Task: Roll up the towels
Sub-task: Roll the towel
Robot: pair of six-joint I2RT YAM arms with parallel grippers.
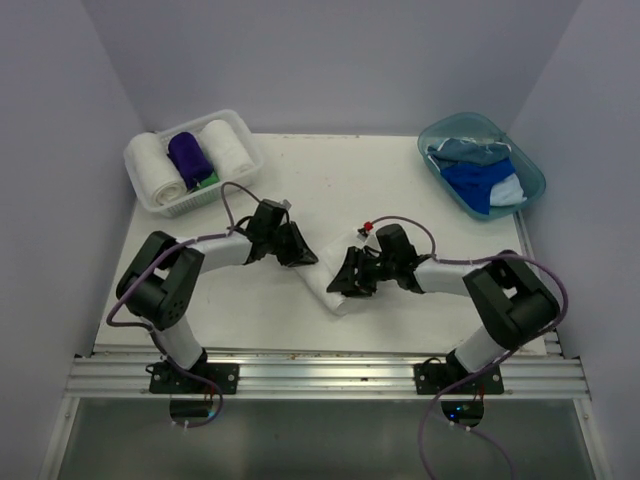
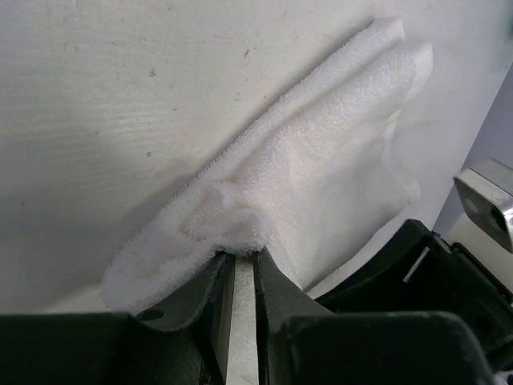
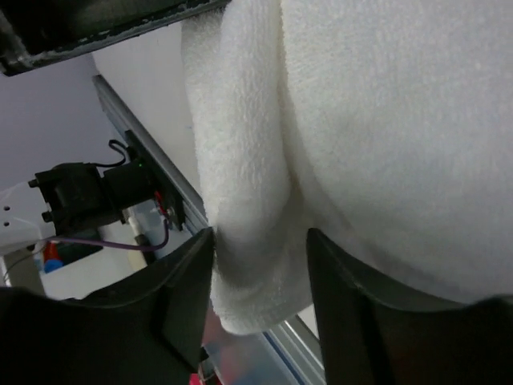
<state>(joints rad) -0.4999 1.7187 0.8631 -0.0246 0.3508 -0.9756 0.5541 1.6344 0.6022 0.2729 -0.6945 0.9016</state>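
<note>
White towel (image 1: 338, 300) mid-desk (image 1: 330, 180), left pincer (image 1: 305, 258) and right pincer (image 1: 345, 282) at it. Basket (image 1: 133, 160) far-left: rolled towels (image 1: 225, 145). Teal tub (image 1: 535, 180) far-right: blue towels (image 1: 470, 182).

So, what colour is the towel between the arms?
White soft cloth towel; left wrist view shows it best.

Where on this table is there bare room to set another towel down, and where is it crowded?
Bare: the far strip between basket and tub, and the near patch between the left arm and the white towel. Crowded: the middle, with left fingers and right fingers at that towel.
</note>
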